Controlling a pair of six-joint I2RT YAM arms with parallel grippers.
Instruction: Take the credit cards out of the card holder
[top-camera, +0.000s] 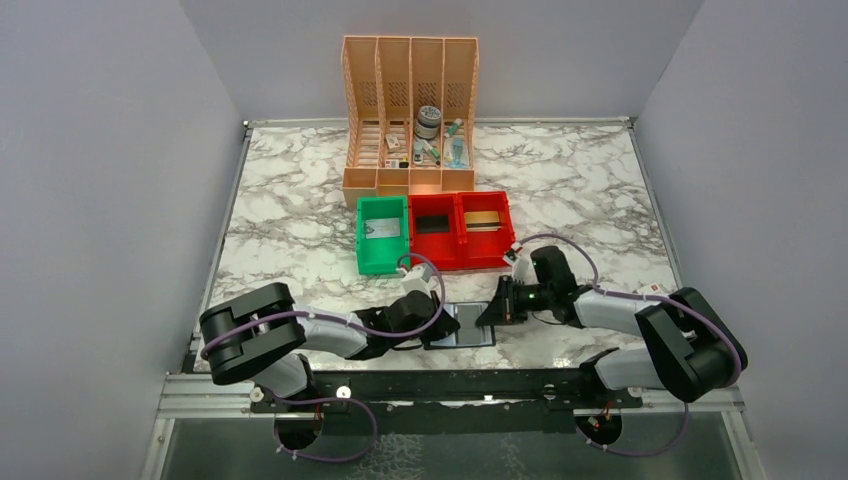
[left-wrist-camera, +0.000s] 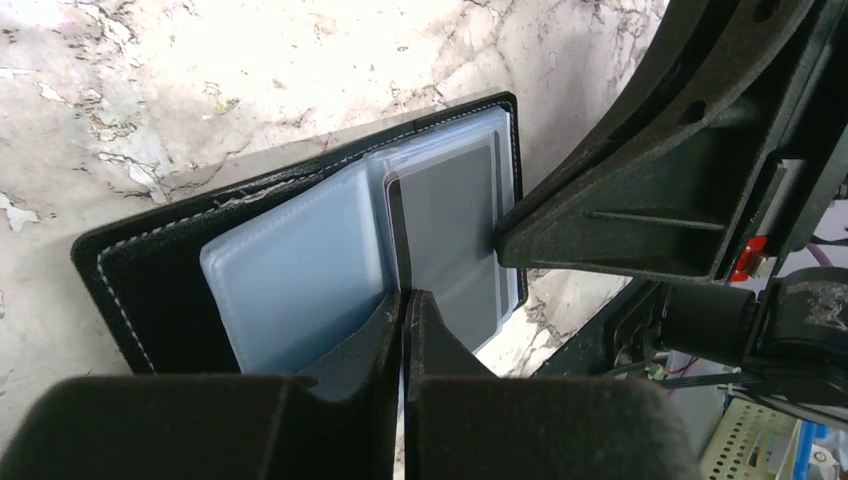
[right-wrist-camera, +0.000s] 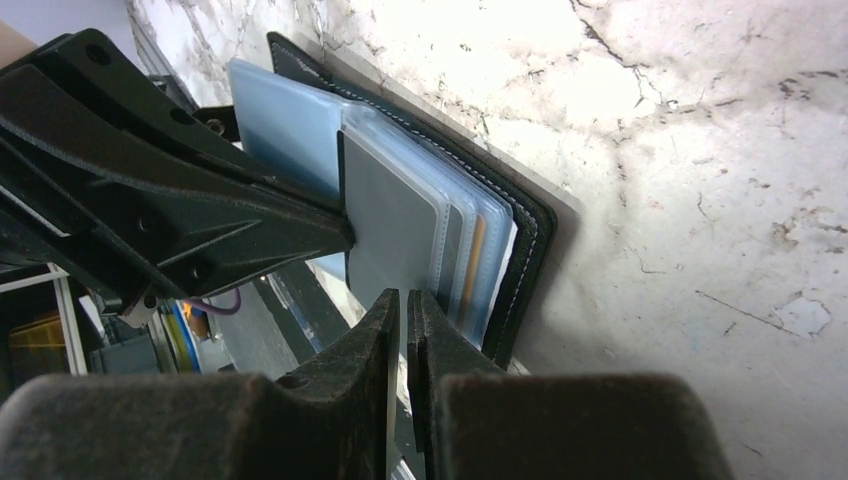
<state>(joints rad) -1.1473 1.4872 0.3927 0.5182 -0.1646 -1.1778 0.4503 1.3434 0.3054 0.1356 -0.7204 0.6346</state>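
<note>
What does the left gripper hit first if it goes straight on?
The card holder: the left gripper, shut, sits at the near edge of its sleeves, by the grey card. Straight on, it likely pushes into those sleeves; depth is unclear.

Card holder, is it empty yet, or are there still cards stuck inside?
Not yet. Done: flat card-like pieces already lie in the green bin and the red bins. In hand: the card holder lies open, and the left gripper and right gripper are both shut at the edges of the sleeve holding a dark grey card. Still to do: that card, plus a tan-edged card deeper in.
</note>
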